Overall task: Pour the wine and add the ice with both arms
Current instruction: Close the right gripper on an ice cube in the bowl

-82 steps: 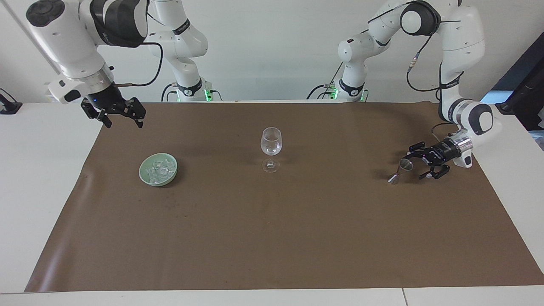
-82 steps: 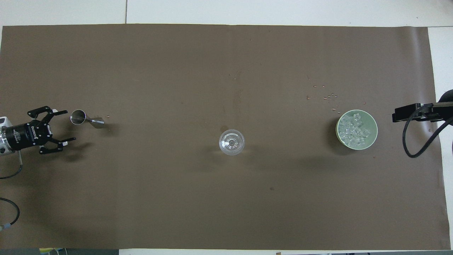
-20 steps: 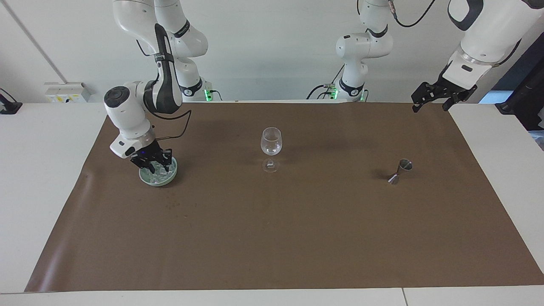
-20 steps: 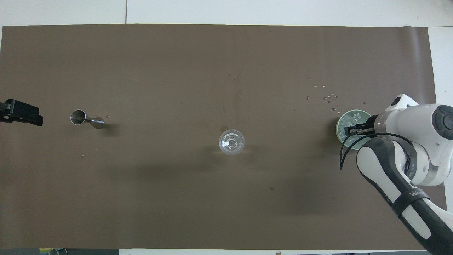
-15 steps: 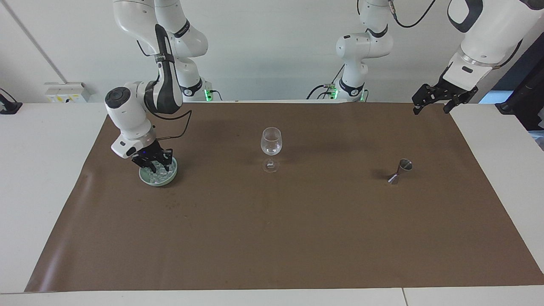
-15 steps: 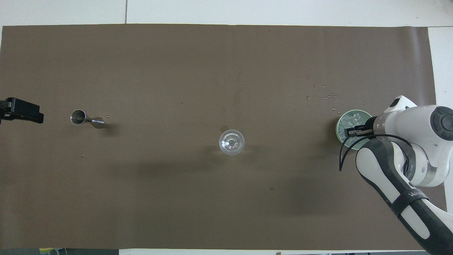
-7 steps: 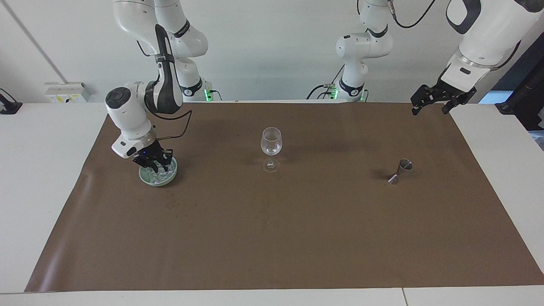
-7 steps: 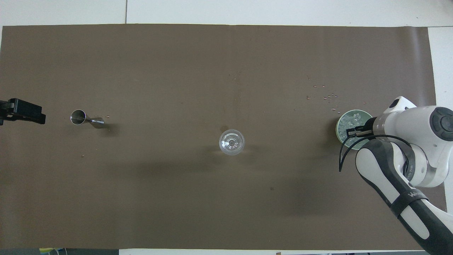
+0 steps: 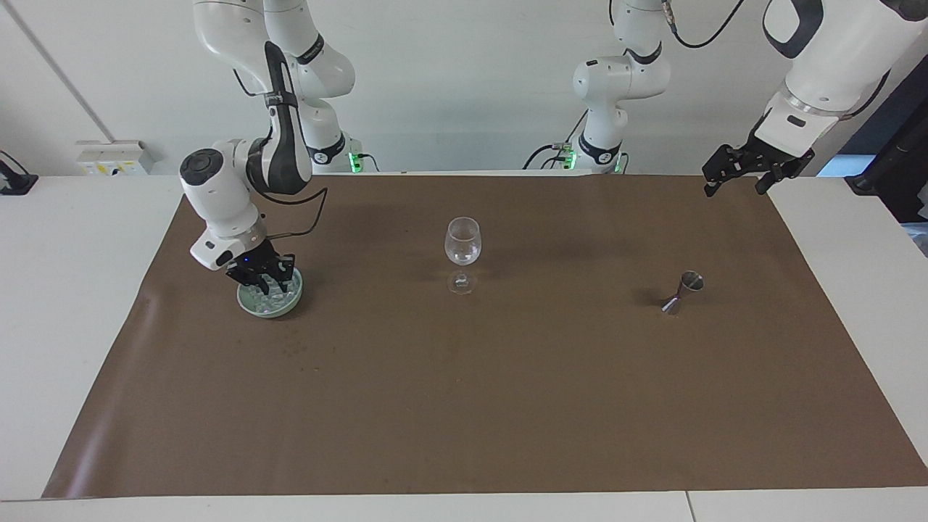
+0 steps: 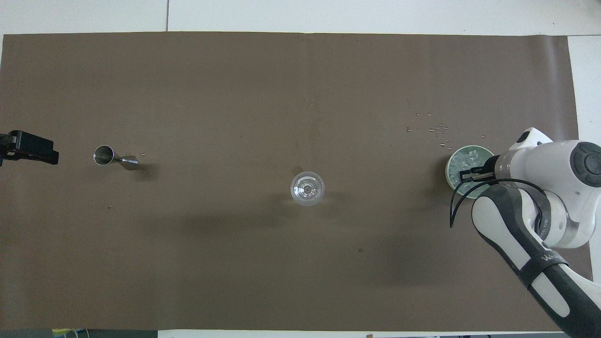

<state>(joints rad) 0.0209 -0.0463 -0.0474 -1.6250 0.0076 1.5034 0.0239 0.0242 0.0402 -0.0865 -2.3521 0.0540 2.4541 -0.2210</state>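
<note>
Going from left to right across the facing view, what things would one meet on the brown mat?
Green bowl of ice with the right gripper down in it → wine glass → metal jigger → left gripper, raised over the mat's edge.

Pretty clearly a robotics lab, not anyone's home or bar. Two white jointed arms (image 9: 239,181) are bolted at the top edge of a plain white table (image 9: 65,290), with black cables and green status lights glowing at their bases near the top middle of the frame. A big sheet of brown paper (image 9: 464,406) covers the tabletop like a test surface. Bare pale wall up top, and a white socket box (image 9: 112,154) at the upper left.
</note>
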